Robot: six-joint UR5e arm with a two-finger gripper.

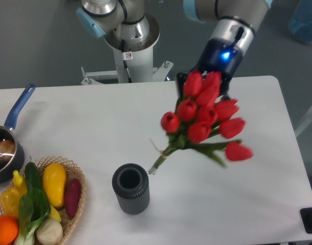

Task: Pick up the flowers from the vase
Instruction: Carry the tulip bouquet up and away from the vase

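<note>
All the flowers (204,120) hung clear of the vase (130,188), stem ends just above its mouth, held in the closed gripper (207,84) at upper right of the frame; the pick looked essentially done.

A single fixed camera looks down from a raised spot at the front of the worktop (84,117), facing the arm's base (129,38) at the far edge, with grey floor beyond. It stands far enough back to take in nearly the whole worktop, though the left edge crops the saucepan (5,148) and the bottom edge crops the wicker basket (69,224). No second view shares the scene.
</note>
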